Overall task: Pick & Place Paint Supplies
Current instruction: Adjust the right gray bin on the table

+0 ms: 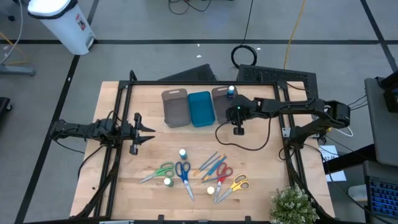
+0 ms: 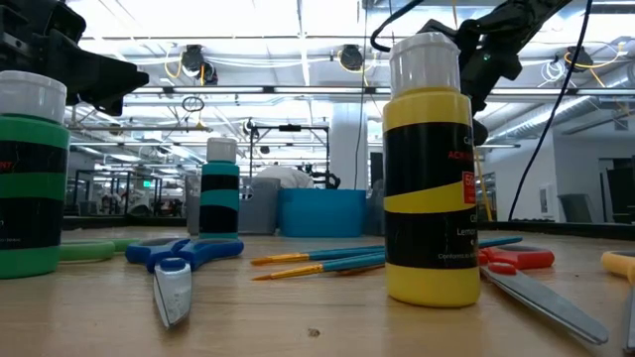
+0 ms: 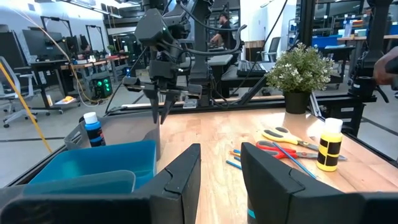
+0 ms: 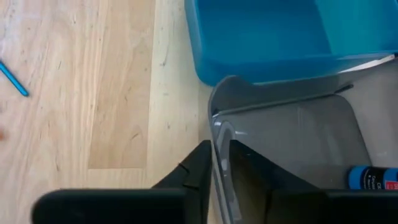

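A grey tray (image 1: 221, 102) stands at the table's far middle, right of a blue tray (image 1: 200, 107). A white-capped blue bottle (image 1: 231, 91) sits at its far end. My right gripper (image 4: 219, 152) is shut on this tray's near wall, reaching in from the right. On the near half of the table lie scissors with green (image 1: 158, 172), blue (image 1: 183, 174), red (image 1: 222, 176) and yellow (image 1: 235, 185) handles, thin brushes (image 1: 211, 165) and small bottles (image 1: 183, 153). My left gripper (image 1: 146, 129) waits open and level at the table's left, with nothing between its fingers. My right gripper pinches the grey tray's near end wall (image 4: 219, 134), close to the corner beside the blue tray. One finger is inside the tray and one outside. The fingers come slanting down from the table's right. The tray rests flat on the table.
A second grey tray (image 1: 175, 107) stands left of the blue one. A black cable (image 1: 242, 143) loops over the table under the right arm. A potted plant (image 1: 292, 205) sits at the near right corner. Bare wood lies between the trays and the scattered supplies.
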Controlling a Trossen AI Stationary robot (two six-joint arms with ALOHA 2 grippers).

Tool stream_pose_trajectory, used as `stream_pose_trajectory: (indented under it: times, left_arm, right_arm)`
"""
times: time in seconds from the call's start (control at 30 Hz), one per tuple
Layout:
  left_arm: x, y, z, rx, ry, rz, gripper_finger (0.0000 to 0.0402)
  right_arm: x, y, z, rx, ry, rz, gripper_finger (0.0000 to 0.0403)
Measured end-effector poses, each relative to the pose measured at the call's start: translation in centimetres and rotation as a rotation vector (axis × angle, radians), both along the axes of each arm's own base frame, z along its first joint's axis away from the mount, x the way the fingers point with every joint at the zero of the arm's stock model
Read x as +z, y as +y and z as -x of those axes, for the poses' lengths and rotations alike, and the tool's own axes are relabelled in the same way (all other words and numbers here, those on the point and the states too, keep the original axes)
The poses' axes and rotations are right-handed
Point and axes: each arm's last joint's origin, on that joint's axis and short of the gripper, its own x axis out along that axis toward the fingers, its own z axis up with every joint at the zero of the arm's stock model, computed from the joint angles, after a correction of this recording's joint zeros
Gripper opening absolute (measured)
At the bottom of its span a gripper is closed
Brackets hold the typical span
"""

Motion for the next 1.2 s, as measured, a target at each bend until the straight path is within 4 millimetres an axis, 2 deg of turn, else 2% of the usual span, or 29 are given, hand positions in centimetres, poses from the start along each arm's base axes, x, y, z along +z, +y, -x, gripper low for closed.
stream_pose_trajectory:
  times: [0.13, 0.3, 0.43, 0.83, 1.2]
  left_arm:
    - [0.0, 0.0, 0.0, 0.0, 0.0, 0.0, 0.0124]
    - [0.0, 0.0, 0.0, 0.0, 0.0, 0.0, 0.0124]
    - [0.0, 0.0, 0.0, 0.0, 0.0, 0.0, 0.0124]
    - [0.01, 0.0, 0.0, 0.0, 0.0, 0.0, 0.0124]
    - [0.0, 0.0, 0.0, 0.0, 0.0, 0.0, 0.0124]
  right_arm:
    - [-0.01, 0.0, 0.0, 0.0, 0.0, -0.001, 0.0024]
    - [0.02, -0.01, -0.04, -0.001, -0.004, 0.0, 0.0023]
    - [0.02, -0.01, -0.04, 0.0, -0.005, -0.002, 0.004]
    - [0.08, -0.23, -0.06, -0.045, 0.002, 0.054, 0.0128]
    - [-0.29, -0.3, -0.21, -0.073, 0.008, 0.033, 0.0113]
